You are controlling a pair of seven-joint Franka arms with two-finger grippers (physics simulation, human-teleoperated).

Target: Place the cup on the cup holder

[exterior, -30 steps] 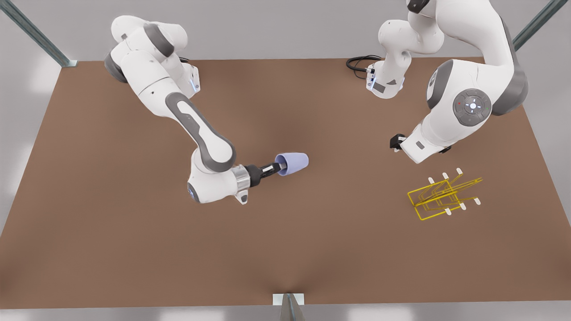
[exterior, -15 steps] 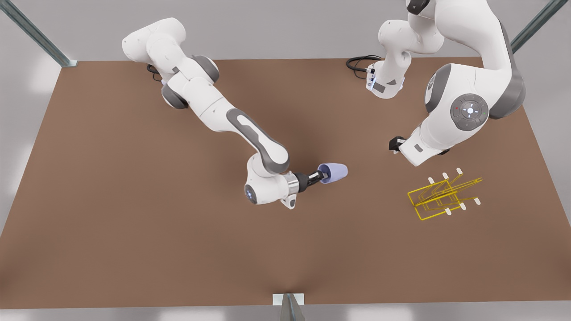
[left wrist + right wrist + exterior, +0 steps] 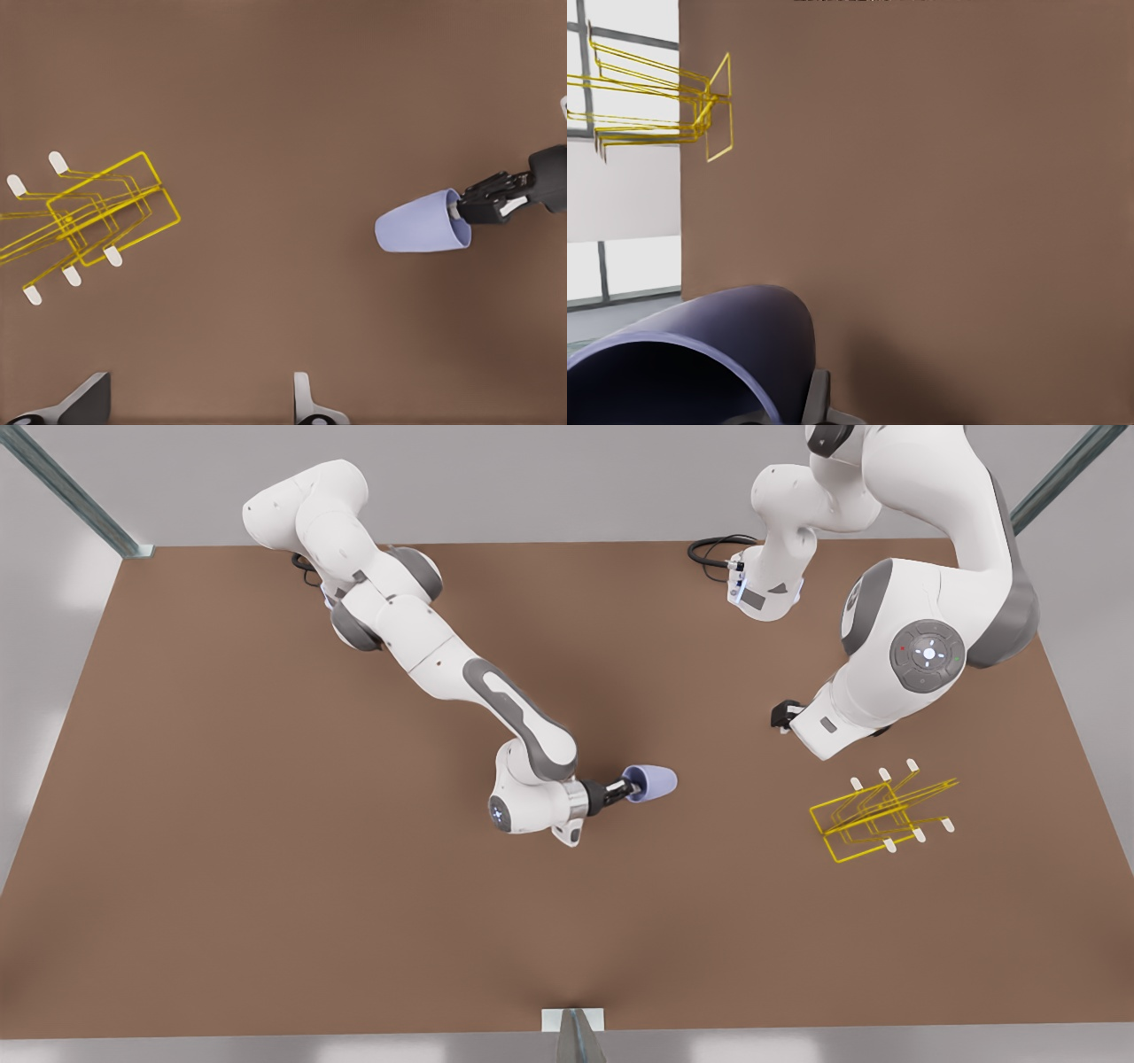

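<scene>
My right claw [image 3: 620, 788] is pinched on the rim of the cup [image 3: 651, 782], one finger seemingly inside the mouth and one outside, though the grip is too small in the front view for me to be sure; the cup lies sideways in my hold, mouth toward my wrist and closed base pointing at the cup holder [image 3: 873, 819]; it sits over the middle of the surface [image 3: 266, 868], well apart from the holder, which stands toward the front view's right; my left claw [image 3: 202, 381] waits above the holder with its fingers spread, gripping nothing; I judge this to be the carrying step, with the cup lifted but not yet delivered; next I must cross the remaining gap and line the open mouth up with a white-tipped prong, which likely calls for turning the wrist; against a second ago the cup has travelled far toward the holder, and in the last half second it has slipped slightly back and looks smaller, perhaps lower.
</scene>
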